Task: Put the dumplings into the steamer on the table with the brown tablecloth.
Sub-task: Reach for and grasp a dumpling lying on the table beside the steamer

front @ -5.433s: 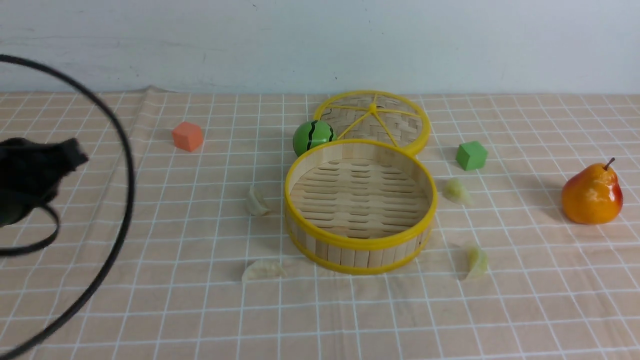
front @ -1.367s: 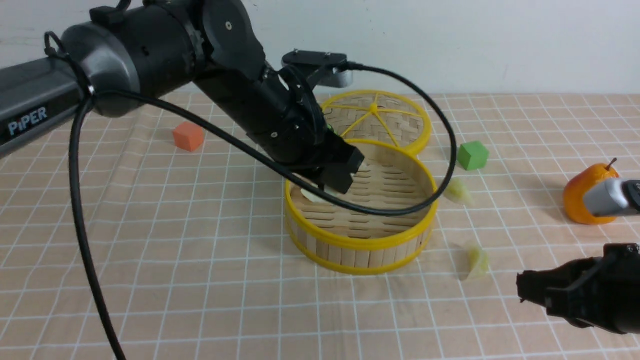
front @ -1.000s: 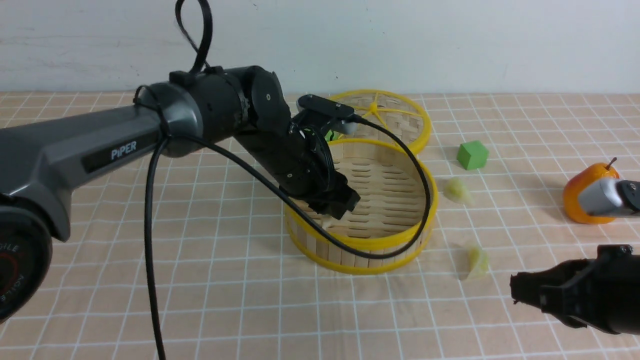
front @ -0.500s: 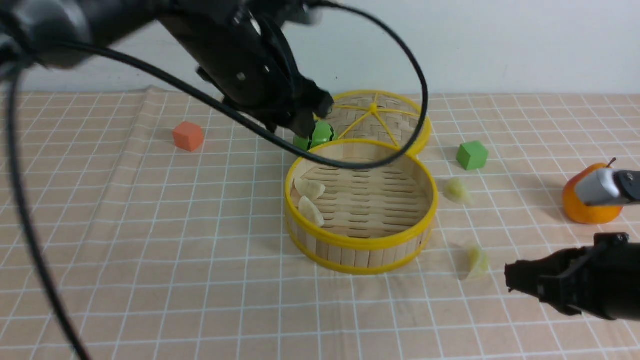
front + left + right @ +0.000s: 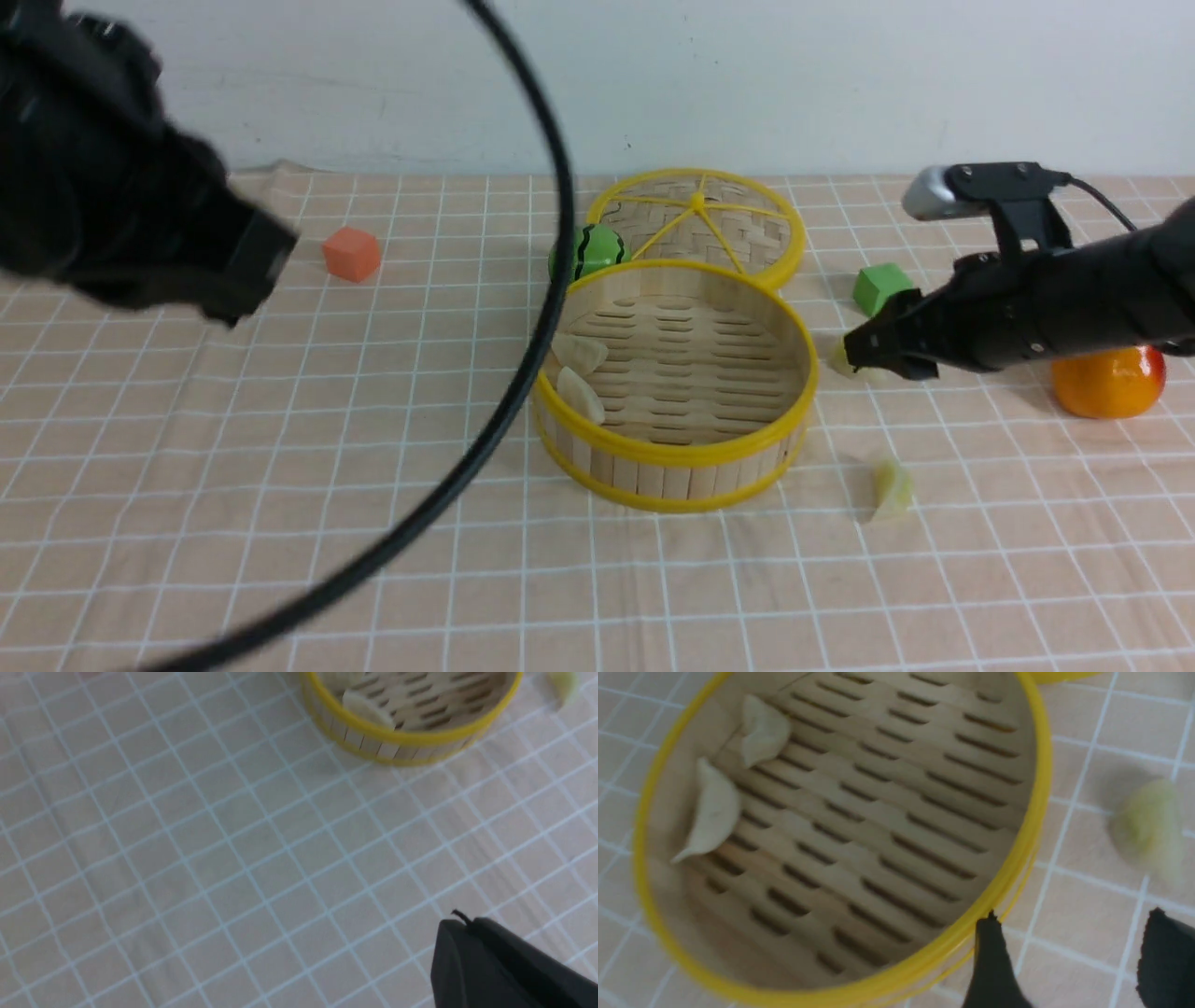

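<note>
The steamer (image 5: 672, 455) stands mid-table on the brown tablecloth (image 5: 280, 467). Two whitish dumplings (image 5: 579, 353) (image 5: 581, 399) lie inside it at its left wall; they also show in the right wrist view (image 5: 763, 730) (image 5: 712, 809). One pale green dumpling (image 5: 892, 490) lies on the cloth at the front right. The other green dumpling (image 5: 843, 357) (image 5: 1148, 828) lies right of the steamer, just past my right gripper (image 5: 864, 350) (image 5: 1069, 933), which is open and empty. My left gripper (image 5: 257, 271) (image 5: 467, 924) is shut, empty and raised at the far left.
The woven lid (image 5: 747, 224) and a green striped ball (image 5: 597, 250) lie behind the steamer. A green cube (image 5: 878, 287) and a pear (image 5: 1106, 383) are by my right arm. An orange cube (image 5: 352, 254) is at the back left. A black cable (image 5: 523, 355) hangs across the view.
My left arm has left two whitish dumplings in the steamer and pulled back up and left. My right arm has moved from the front right to the green dumpling beside the steamer.
</note>
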